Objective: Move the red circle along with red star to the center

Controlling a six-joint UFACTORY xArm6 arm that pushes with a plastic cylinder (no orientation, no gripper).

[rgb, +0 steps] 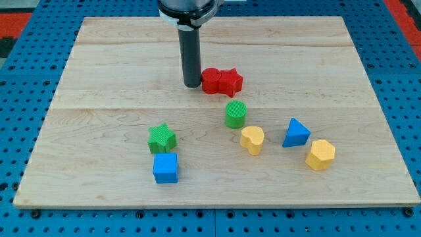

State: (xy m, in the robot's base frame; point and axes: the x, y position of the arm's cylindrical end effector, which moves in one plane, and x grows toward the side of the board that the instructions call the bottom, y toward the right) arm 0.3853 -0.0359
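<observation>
The red circle (210, 81) and the red star (231, 81) lie touching side by side a little above the board's middle, the circle on the view's left. My tip (192, 85) stands just left of the red circle, touching or nearly touching it. The dark rod rises from there to the view's top.
A green circle (235, 114) lies below the red pair. A yellow heart (252, 139), a blue triangle (296, 133) and a yellow hexagon (320, 155) lie lower right. A green star (162, 138) and a blue cube (165, 168) lie lower left. The wooden board (99, 66) sits on blue pegboard.
</observation>
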